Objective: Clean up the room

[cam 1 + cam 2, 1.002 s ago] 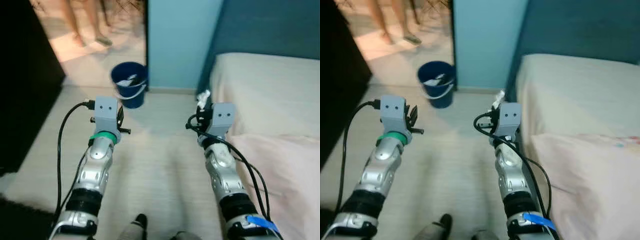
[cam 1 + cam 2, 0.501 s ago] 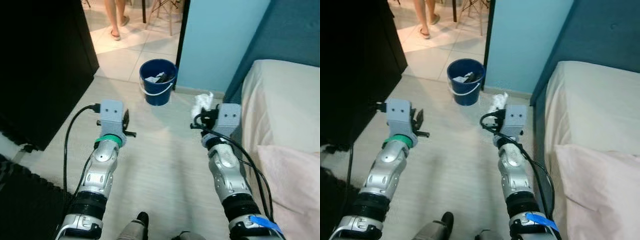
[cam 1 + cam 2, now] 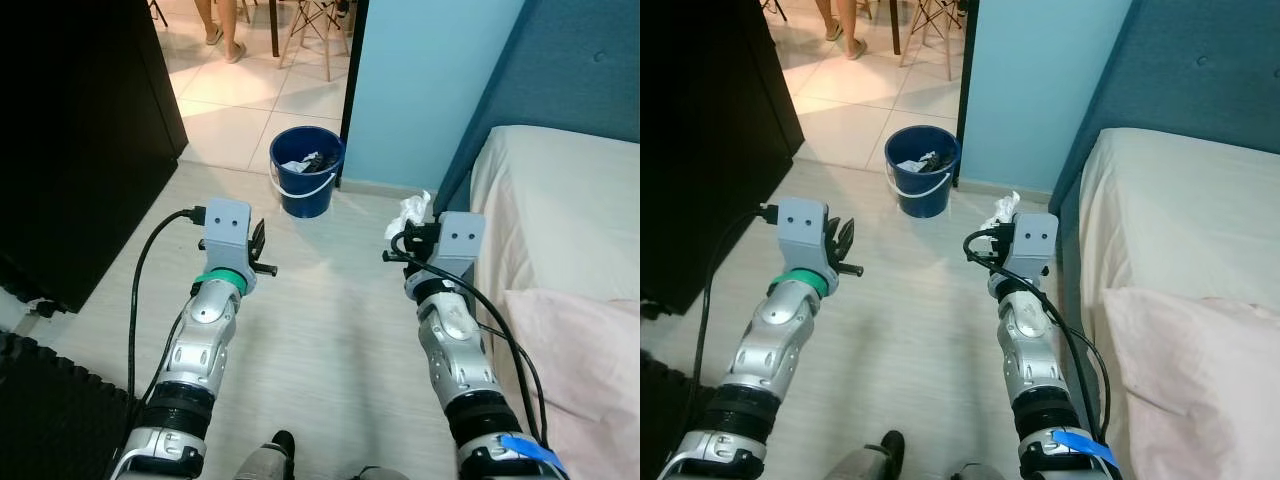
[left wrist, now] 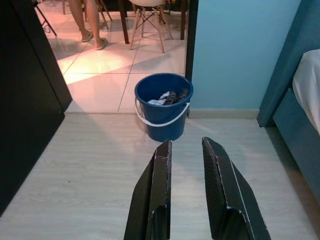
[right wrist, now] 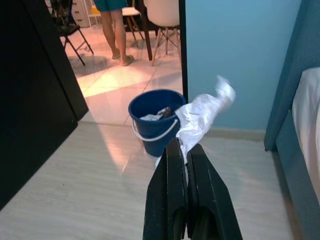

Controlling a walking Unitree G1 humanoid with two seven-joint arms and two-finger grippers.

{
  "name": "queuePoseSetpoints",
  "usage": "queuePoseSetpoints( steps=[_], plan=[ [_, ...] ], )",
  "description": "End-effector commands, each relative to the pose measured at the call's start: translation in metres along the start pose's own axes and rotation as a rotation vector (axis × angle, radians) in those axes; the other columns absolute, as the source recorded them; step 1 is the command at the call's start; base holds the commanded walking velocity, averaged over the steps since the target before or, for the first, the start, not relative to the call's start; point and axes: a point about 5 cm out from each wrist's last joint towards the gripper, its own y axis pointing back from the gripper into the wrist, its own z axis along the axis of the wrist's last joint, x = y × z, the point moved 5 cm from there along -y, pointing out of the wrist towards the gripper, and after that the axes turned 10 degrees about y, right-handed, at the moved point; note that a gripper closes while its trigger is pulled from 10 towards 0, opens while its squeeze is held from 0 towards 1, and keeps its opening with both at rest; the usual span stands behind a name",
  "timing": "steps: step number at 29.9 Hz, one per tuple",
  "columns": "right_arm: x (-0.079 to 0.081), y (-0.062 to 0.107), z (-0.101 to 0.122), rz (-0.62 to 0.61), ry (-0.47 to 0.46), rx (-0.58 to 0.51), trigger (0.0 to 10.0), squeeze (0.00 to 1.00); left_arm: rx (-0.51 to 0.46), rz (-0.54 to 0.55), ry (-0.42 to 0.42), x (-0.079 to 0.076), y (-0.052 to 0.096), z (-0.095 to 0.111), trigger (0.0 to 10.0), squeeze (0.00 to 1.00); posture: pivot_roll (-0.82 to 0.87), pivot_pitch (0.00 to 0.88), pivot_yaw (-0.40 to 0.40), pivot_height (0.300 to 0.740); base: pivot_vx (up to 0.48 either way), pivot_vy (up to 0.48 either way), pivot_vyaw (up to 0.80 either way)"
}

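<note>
Right gripper (image 5: pixel 184 150) raised over the pale wood-look floor (image 3: pixel 320 330), its black fingers pinched on a crumpled white tissue (image 5: pixel 200 112) that sticks out past the tips; tissue sits in the air just beside the headboard end of the bed, well short of the bucket; left gripper (image 4: pixel 186 150) also held up at similar height, fingers parted with a gap between them, holding nothing; round blue plastic bucket with a white handle (image 3: pixel 307 183) stands on the floor ahead, near the doorway edge and the light blue wall (image 3: pixel 430 90) — crumpled scraps already inside it; beige-covered bed (image 3: pixel 560 230) on the robot's right, dark teal headboard behind; black cabinet (image 3: pixel 80 140) on the left; a person's legs (image 4: pixel 90 22) on the tiled floor beyond the doorway, beside white chairs (image 4: pixel 147 12).
</note>
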Motion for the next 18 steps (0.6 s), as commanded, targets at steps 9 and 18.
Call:
queuePoseSetpoints(
  steps=[9,18],
  plan=[
    [0.0003,0.0037,-0.0084,-0.008,-0.014,0.028,10.0,0.0,0.009,-0.014,0.016,-0.0008,-0.0008,-0.0015,10.0,0.0,0.07,0.037,0.038,0.74,0.304,0.0,0.0],
    [0.0016,0.0039,-0.0084,-0.006,-0.017,0.028,10.0,0.0,0.008,-0.015,0.02,-0.0009,0.0003,-0.0015,10.0,0.0,0.08,0.04,0.032,0.74,0.305,0.0,0.0]
  ],
)
